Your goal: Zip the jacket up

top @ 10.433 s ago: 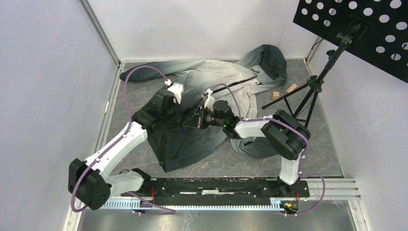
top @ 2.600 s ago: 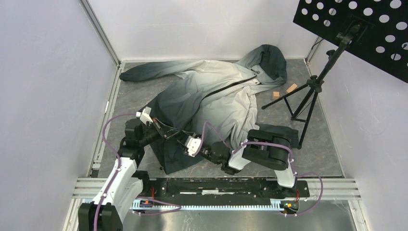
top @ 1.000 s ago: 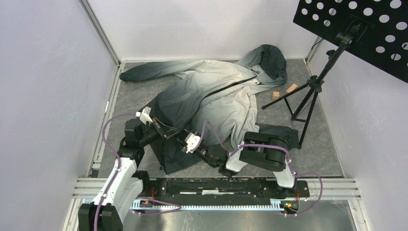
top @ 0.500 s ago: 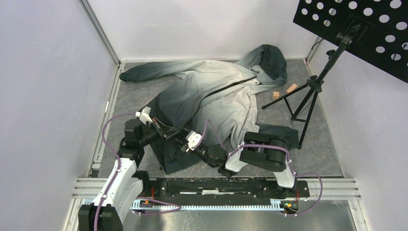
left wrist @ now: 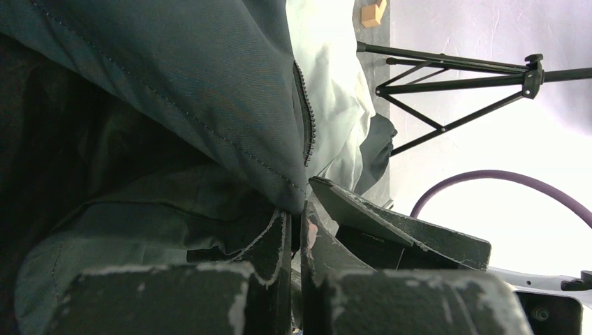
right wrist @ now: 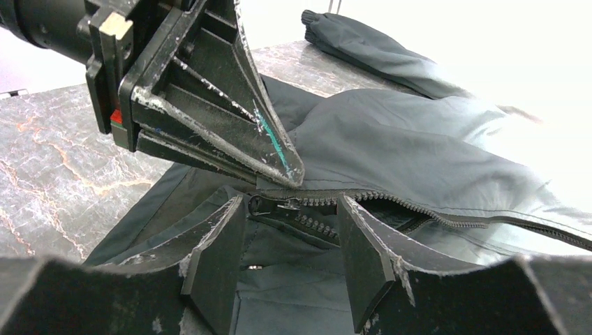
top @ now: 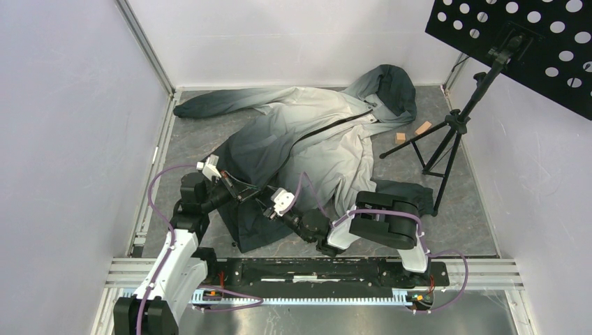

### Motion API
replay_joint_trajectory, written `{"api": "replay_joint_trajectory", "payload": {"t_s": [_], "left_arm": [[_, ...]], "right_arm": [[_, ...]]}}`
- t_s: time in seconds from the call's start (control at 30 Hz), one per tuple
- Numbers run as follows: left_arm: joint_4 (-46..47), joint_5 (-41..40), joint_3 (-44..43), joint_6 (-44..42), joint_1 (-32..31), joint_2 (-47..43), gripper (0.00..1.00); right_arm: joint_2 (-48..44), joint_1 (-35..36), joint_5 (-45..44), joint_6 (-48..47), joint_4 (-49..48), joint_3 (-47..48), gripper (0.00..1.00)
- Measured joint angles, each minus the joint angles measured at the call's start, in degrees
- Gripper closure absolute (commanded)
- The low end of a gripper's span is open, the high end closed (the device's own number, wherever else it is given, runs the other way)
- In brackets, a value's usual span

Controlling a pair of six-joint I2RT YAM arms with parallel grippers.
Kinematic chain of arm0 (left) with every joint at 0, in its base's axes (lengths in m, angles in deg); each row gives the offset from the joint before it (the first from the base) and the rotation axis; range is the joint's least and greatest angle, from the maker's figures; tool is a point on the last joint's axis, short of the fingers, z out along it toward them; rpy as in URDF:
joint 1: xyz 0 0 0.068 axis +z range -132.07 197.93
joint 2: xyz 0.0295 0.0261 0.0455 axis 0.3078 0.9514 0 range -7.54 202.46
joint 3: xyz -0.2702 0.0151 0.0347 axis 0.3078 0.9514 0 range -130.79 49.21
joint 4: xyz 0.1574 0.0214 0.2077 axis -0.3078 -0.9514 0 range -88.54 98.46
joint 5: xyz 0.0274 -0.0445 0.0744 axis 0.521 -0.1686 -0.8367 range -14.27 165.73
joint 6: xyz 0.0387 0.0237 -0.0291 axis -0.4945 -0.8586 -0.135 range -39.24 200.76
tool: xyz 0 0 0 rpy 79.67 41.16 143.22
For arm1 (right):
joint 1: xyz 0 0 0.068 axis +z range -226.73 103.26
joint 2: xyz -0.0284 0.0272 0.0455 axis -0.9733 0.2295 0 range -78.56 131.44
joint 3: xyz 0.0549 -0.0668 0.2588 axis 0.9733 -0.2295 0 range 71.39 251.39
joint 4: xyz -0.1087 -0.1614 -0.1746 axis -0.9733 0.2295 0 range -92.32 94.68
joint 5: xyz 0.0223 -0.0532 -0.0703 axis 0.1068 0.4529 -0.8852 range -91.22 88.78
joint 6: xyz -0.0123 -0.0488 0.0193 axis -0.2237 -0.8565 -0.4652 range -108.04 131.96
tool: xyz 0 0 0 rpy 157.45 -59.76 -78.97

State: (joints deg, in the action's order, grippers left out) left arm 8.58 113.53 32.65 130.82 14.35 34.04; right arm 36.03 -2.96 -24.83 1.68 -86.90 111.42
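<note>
Nudged slightly toward the left gripper (left wrist: 296, 220) since half a second ago, the right gripper (right wrist: 292, 209) hangs about half open over the zipper's (top: 328, 129) lower end, holding nothing. One jacket (top: 314, 139) lies flat on the table (top: 195, 139). Its long axis slants from the dark hem at near left to the hood (top: 391, 87) at far right, and one sleeve (top: 209, 101) reaches far left. One tripod stand (top: 447, 132) stands beside the hood. The left gripper is clamped on the jacket's hem edge. Two wooden blocks (top: 401, 137) lie near the stand. One slider (right wrist: 264, 204) shows between the right gripper's fingers
</note>
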Motion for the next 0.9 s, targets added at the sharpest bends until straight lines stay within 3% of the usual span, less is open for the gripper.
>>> {"api": "replay_joint_trajectory", "payload": {"t_s": [0.9], "left_arm": [[0.00, -0.02, 0.00, 0.00, 0.00, 0.02, 0.98]], "right_arm": [[-1.29, 0.11, -2.21, -0.04, -0.15, -3.13, 0.58]]}}
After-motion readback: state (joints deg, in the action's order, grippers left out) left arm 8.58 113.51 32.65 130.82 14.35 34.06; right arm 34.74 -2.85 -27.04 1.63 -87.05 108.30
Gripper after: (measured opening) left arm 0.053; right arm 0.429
